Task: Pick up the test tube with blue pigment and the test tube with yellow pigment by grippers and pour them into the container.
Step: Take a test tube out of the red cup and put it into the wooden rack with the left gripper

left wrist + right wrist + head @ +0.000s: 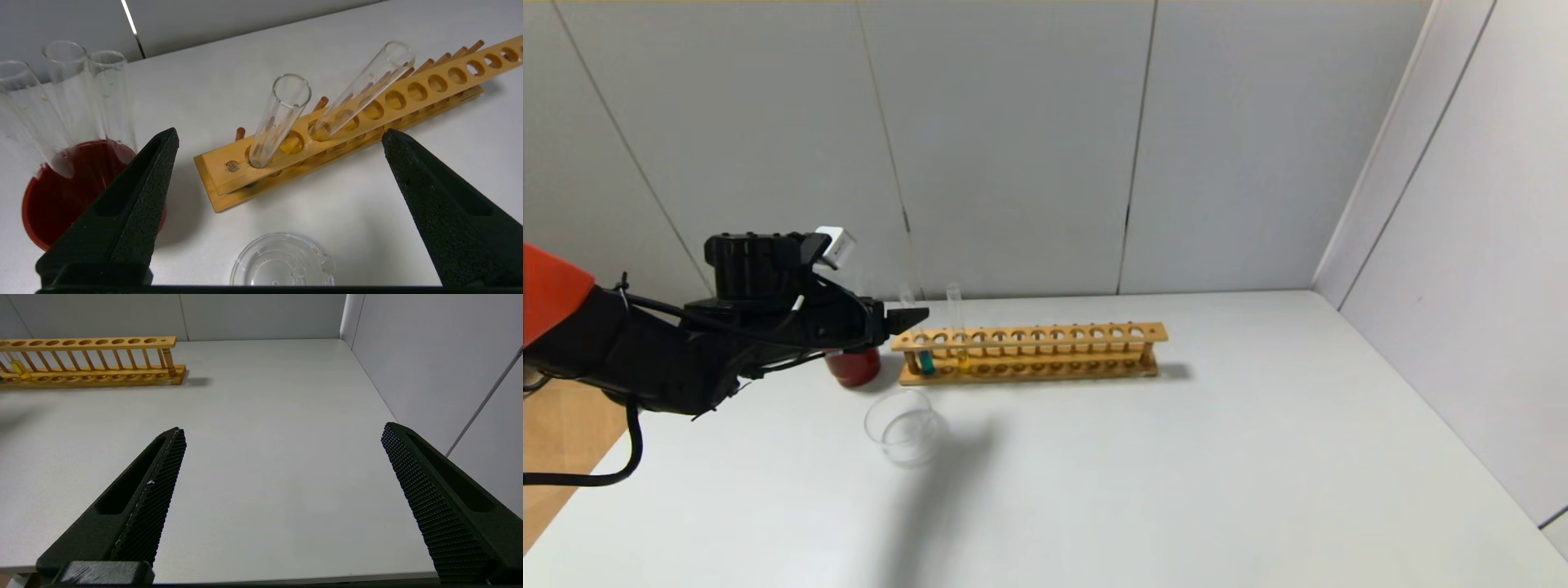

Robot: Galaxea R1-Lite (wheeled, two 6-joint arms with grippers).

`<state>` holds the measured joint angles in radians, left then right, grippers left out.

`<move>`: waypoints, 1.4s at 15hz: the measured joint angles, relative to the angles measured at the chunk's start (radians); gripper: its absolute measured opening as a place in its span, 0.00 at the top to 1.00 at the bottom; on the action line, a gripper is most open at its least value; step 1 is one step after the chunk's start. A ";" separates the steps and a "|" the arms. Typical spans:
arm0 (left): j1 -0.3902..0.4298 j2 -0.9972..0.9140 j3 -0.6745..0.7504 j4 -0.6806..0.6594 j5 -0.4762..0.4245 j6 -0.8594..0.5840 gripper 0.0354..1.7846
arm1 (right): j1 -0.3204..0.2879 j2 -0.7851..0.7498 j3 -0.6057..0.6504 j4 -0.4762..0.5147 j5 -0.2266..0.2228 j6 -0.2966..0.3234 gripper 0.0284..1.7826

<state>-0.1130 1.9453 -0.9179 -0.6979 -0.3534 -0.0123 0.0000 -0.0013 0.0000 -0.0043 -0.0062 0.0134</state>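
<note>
The test tube with blue pigment [926,360] stands in the end hole of a wooden rack [1045,336], nearest my left gripper. In the left wrist view this tube [282,116] shows clear, its tint hidden. The test tube with yellow pigment [958,331] stands two holes along, and also shows in the left wrist view [365,83]. The container [905,429], a clear glass dish, sits on the table in front of the rack's left end; the left wrist view [282,265] shows it too. My left gripper [916,317] is open and empty, raised just left of the blue tube. In its own view [280,131] the jaws stand wide apart.
A dark red cup [854,366] holding several empty clear tubes [65,94] stands left of the rack, under my left gripper. My right gripper [284,430] is open and empty over bare table near the front right edge, far from the rack [90,359]. Walls close the back and right.
</note>
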 joint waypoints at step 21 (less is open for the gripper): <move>-0.011 0.172 -0.134 -0.006 0.001 0.007 0.51 | 0.000 0.000 0.000 0.000 0.000 0.000 0.02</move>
<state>-0.1245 2.1172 -1.0519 -0.7043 -0.3526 -0.0057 0.0000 -0.0013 0.0000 -0.0043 -0.0057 0.0134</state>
